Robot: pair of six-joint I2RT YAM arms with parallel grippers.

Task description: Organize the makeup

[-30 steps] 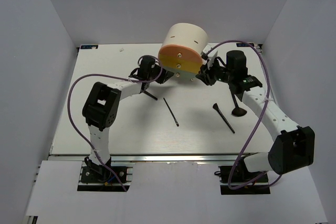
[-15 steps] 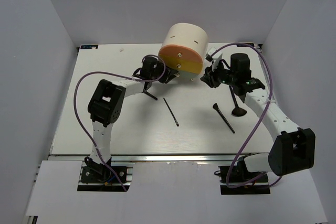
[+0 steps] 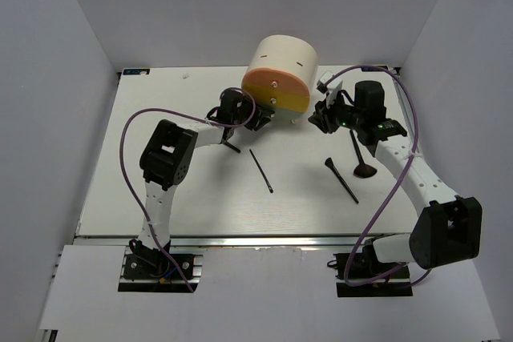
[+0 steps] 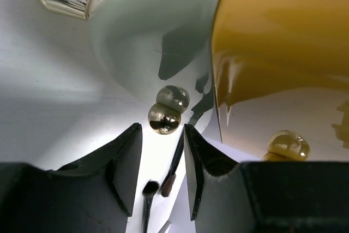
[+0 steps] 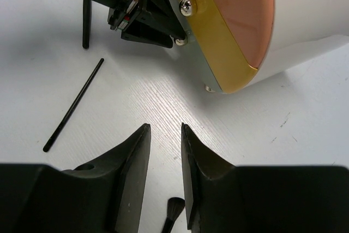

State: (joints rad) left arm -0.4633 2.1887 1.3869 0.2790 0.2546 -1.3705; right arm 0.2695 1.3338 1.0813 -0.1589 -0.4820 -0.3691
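Makeup (image 3: 260, 171) lay loose on the table (image 3: 304, 206), on the near side of the round case (image 3: 280, 62). The left gripper (image 4: 162, 135) had crept up to the case's shiny knob (image 4: 163, 119) and the right gripper (image 5: 163, 129) had backed off, both spread apart and empty. Nothing was tidied yet.

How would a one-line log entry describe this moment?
left gripper: open, at case knob | right gripper: open, empty | stick, brushes: on table
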